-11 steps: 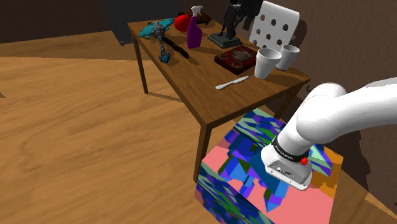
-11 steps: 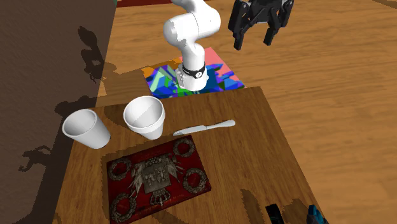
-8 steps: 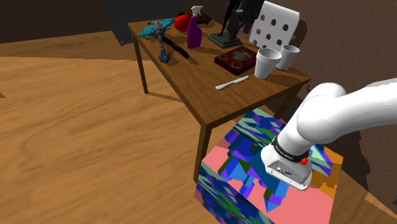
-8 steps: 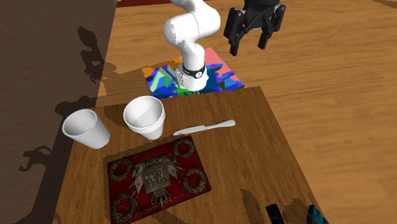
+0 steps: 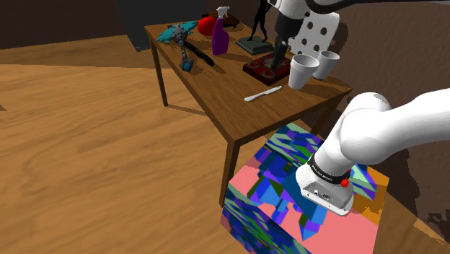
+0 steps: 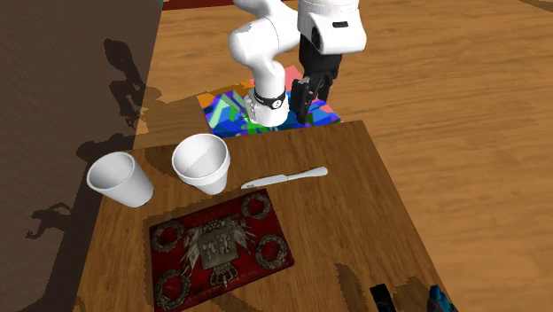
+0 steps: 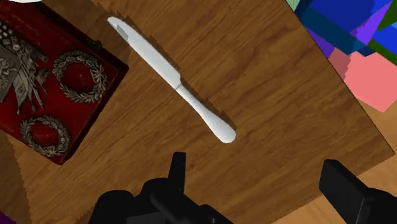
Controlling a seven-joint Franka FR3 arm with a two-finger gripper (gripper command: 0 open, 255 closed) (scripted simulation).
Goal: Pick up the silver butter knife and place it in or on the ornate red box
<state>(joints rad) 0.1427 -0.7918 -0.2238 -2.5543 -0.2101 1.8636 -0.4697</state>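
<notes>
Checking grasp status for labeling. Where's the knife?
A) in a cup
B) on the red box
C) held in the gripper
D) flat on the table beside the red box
D: the knife lies on the table beside the red box, clear of the open gripper.

The silver butter knife (image 7: 173, 77) lies flat beside the seemingly closed ornate red box (image 7: 51, 86).

A room in a home is suggested. A wooden plank floor (image 5: 86, 144) is laid throughout, and a wooden surface (image 5: 216, 83) is set beside a dark wall (image 5: 389, 50). Household things are kept on it: a purple spray bottle (image 5: 220, 34), white cups (image 5: 303, 71) and a dark figurine (image 5: 258, 22).
</notes>
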